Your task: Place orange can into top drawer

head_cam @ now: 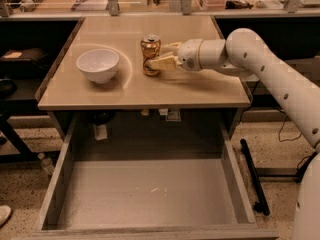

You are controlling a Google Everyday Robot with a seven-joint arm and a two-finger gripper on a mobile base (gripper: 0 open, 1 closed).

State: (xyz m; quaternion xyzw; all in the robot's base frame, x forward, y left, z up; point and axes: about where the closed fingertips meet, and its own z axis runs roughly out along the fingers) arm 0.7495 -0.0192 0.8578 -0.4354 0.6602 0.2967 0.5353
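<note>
The orange can (150, 55) stands upright on the table (200, 91), upper centre. The pincer (159, 56) meets it from the right; whether it grips cannot be told. The top drawer (145, 196) lies open below.

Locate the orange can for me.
Camera view: the orange can stands on the tabletop right of the white bowl, tool at its right side.

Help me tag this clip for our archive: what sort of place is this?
Probably a lab or office workroom: a beige table with its grey top drawer pulled out, a cluttered counter behind, and a speckled floor. The gripper is beside the orange can on the table.
</note>
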